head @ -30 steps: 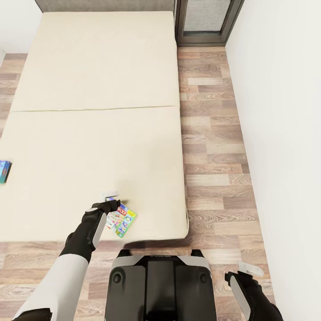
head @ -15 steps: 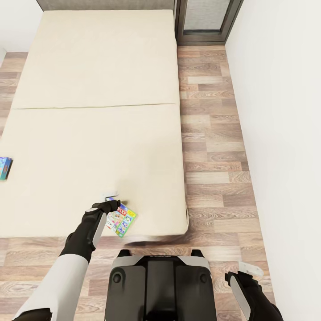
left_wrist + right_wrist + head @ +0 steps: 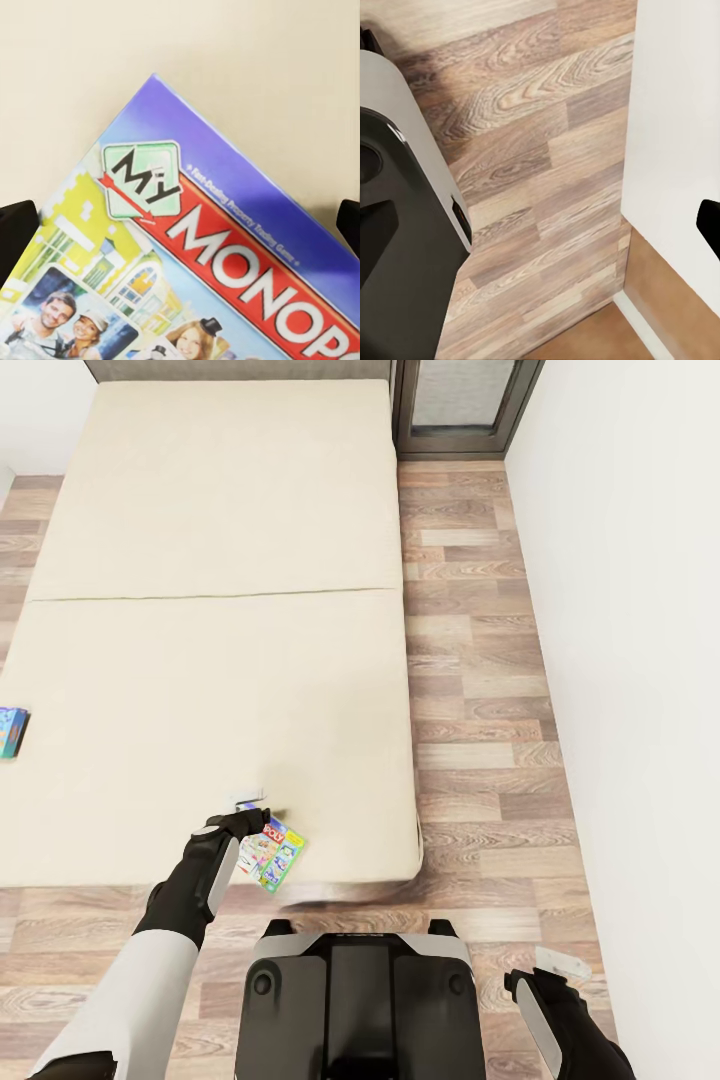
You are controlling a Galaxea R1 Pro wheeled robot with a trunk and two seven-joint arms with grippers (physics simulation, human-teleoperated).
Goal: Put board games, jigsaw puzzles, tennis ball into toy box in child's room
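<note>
A "My Monopoly" board game [image 3: 277, 855], blue, red and green-edged, hangs over the near edge of the cream bed [image 3: 220, 660]. My left gripper [image 3: 250, 812] is shut on its far corner. In the left wrist view the game's lid [image 3: 187, 247] spans the space between the two black fingertips [image 3: 15, 240]. A second, blue board game [image 3: 10, 732] lies on the bed at the far left of the picture. My right gripper [image 3: 540, 972] hangs open and empty low at my right side, over the floor. The table, toy box, jigsaw puzzles and tennis ball are out of view.
My dark base [image 3: 360, 1000] stands on the wood-plank floor [image 3: 480, 740] just in front of the bed. A white wall [image 3: 640, 660] runs along the right. A dark-framed door [image 3: 465, 405] is at the far end of the floor strip.
The whole view has slid back: the bed's near edge now sits further from my base. The held game keeps its place in the picture, so it reaches further over that edge.
</note>
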